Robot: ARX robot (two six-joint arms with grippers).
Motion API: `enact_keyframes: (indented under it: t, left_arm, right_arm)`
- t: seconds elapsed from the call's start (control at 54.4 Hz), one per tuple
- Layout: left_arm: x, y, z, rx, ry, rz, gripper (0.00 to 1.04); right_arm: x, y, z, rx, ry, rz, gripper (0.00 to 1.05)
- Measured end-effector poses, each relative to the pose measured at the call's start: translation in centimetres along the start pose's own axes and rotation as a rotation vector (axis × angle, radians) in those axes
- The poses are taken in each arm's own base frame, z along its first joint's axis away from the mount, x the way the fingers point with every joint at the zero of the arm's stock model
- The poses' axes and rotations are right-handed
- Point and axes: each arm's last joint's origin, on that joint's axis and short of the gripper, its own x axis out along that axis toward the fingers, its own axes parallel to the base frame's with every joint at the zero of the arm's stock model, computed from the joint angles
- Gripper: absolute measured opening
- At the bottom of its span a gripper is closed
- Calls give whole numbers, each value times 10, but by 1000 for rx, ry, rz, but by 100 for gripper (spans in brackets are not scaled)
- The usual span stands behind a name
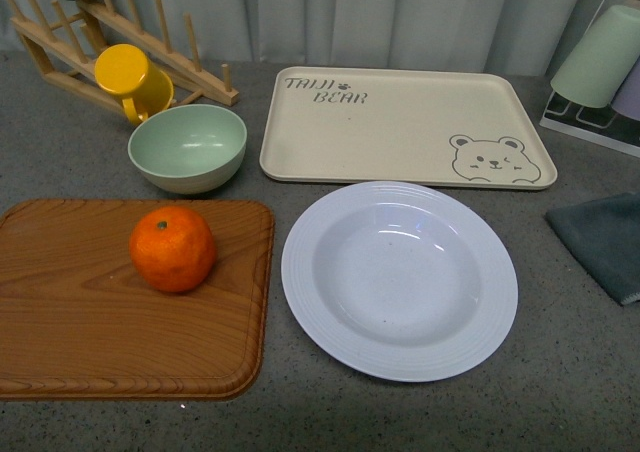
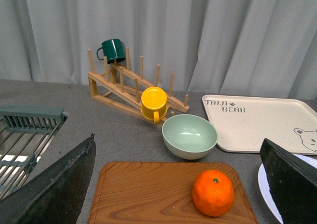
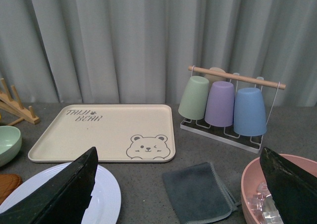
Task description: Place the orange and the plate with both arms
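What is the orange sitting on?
The orange sits on a brown wooden cutting board, near its far edge. The patch of board right under the fruit is covered, so it can't be seen.

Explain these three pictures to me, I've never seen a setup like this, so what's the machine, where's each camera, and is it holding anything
This is a two-armed robot. One picture comes from a camera on its body, facing the table; neither arm shows there. The other two come from cameras on each wrist, where the dark wedges at the edges are the fingers of the left gripper and right gripper, spread open and holding nothing. On the grey table, an orange sits on a wooden board, with a white plate beside it. Behind lie a green bowl, a bear tray and a yellow mug on a wooden rack.
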Motion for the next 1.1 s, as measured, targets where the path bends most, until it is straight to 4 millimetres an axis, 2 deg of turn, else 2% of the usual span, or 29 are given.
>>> enact_keyframes:
  t: [1.103]
  left_arm:
    - [0, 0, 0, 0, 0, 0, 98]
  right_arm:
    - [0, 0, 0, 0, 0, 0, 96]
